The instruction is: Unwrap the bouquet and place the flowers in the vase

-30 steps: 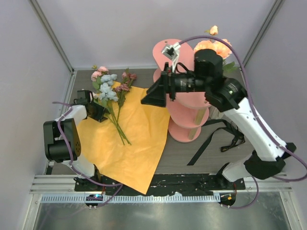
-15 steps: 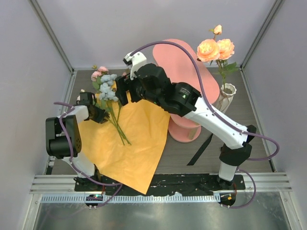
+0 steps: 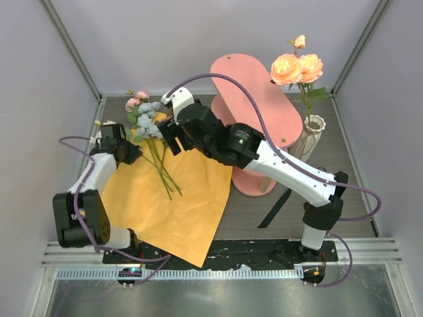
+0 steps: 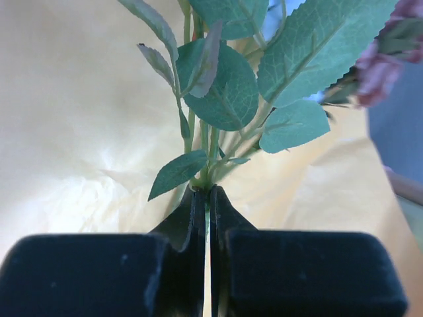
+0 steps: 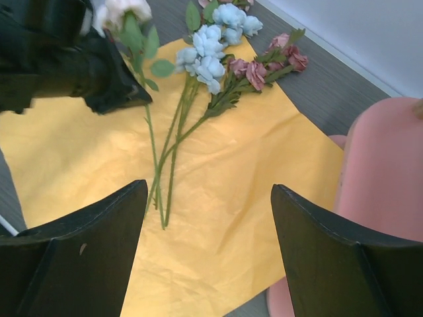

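The bouquet lies unwrapped: its orange paper is spread flat, and the flowers lie across its far left corner. Among them are pale blue heads and mauve-red blooms, with long green stems. My left gripper is shut on one leafy green stem with a whitish bloom. My right gripper hovers open above the stems, holding nothing. The cream vase at the right holds peach roses.
The pink oval shelf stands between the paper and the vase, under my right arm. A black ribbon lies on the dark table in front of it. Grey walls close in the back and both sides.
My right arm swung left from the shelf and vase to above the flowers, gripper still open. My left gripper closed on a stem and shifted slightly.
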